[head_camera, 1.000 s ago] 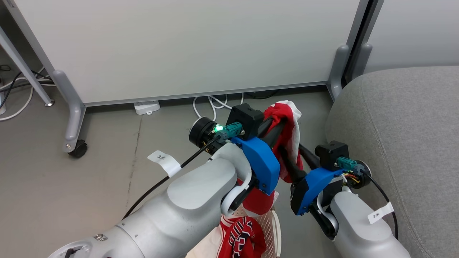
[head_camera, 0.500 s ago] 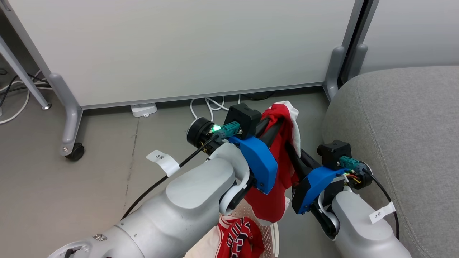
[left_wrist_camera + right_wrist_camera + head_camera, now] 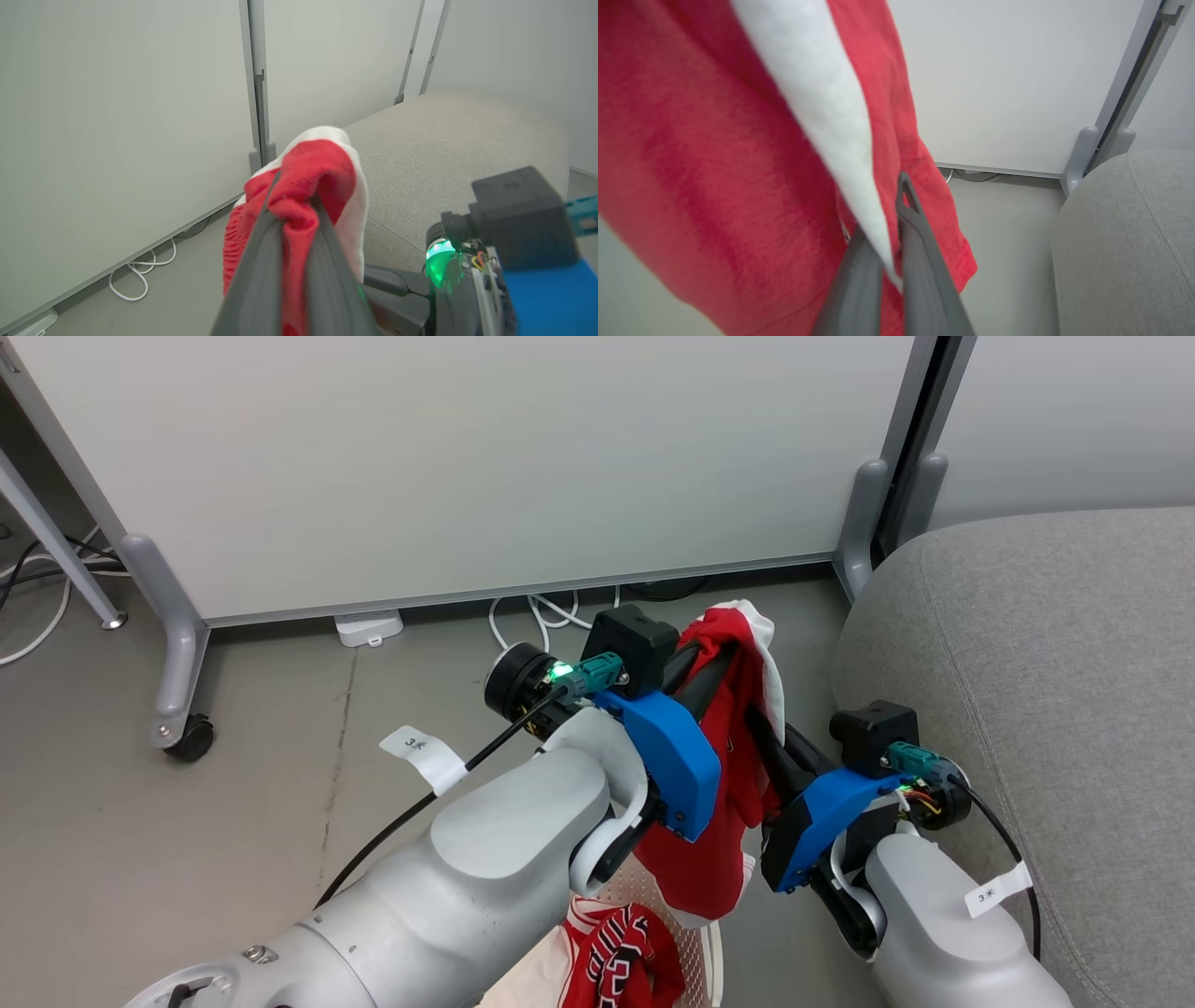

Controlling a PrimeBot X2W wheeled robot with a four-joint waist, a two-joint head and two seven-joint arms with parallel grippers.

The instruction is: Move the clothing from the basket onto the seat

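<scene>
A red garment with white band trim hangs in the air between my two arms, above the basket. My left gripper is shut on the garment's top bunch. My right gripper is shut on the garment lower down, its fingers pinching the white band. A red jersey with black-and-white numerals lies in the basket under my left forearm. The seat, a large grey cushion with a rounded corner, lies just right of my right arm.
A pale partition panel stands ahead on grey feet, with a caster at the left. White cables and a white adapter lie on the grey floor under it. A second panel post stands beside the seat's corner.
My right gripper has shut on the hanging garment. More of the red cloth now hangs free above the basket. The head camera has shifted slightly to the right.
</scene>
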